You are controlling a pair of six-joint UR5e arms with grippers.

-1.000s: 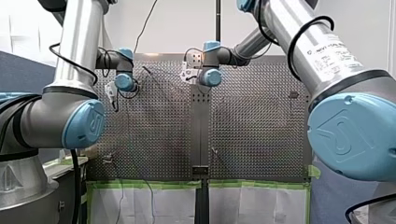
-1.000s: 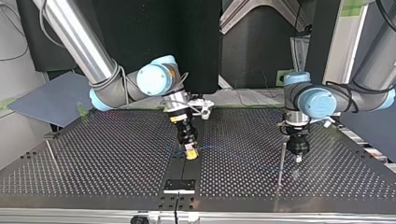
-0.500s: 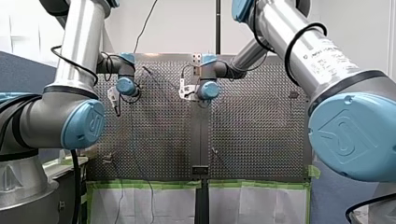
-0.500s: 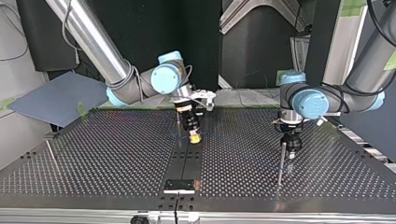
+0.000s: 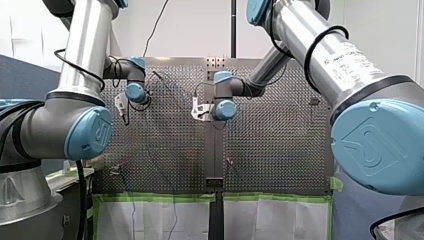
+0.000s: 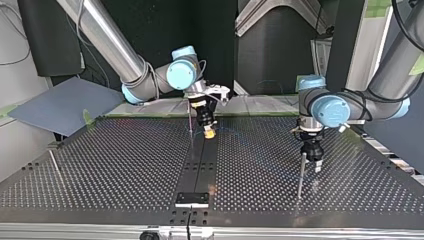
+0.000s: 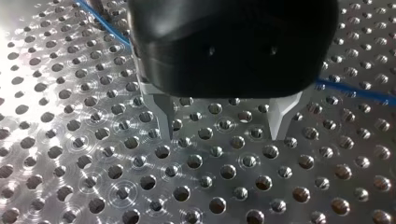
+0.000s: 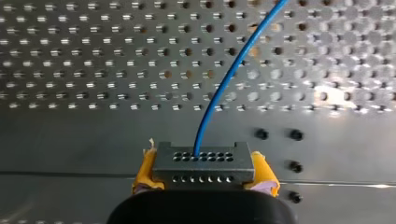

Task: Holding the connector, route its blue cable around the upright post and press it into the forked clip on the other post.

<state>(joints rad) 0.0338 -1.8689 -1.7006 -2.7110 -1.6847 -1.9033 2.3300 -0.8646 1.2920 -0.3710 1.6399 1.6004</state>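
Observation:
In the right wrist view my right gripper (image 8: pixel 203 179) is shut on a grey multi-hole connector (image 8: pixel 204 161), held between yellow pads (image 8: pixel 142 175). A blue cable (image 8: pixel 223 79) rises from the connector and runs off across the perforated table. In the top view this gripper (image 6: pixel 208 132) hangs low over the dark centre strip, next to a thin upright post (image 6: pixel 190 119). My left gripper (image 7: pixel 223 134) is open, its metal fingers (image 7: pixel 163 116) wide apart above bare holes. The blue cable (image 7: pixel 356 92) passes behind it. In the top view my left gripper (image 6: pixel 314 161) stands beside another upright post (image 6: pixel 300 176).
A third thin post (image 6: pixel 54 164) stands near the top view's left edge. A black plate (image 6: pixel 192 199) sits on the centre strip at the near edge. The perforated table (image 6: pixel 125 170) spreads wide on both sides. Green tape (image 5: pixel 160 198) lines the table edge in the front view.
My left gripper has gone from shut to open beside its post and risen slightly. My right gripper has carried the connector away from the top view's camera, toward the table's far edge.

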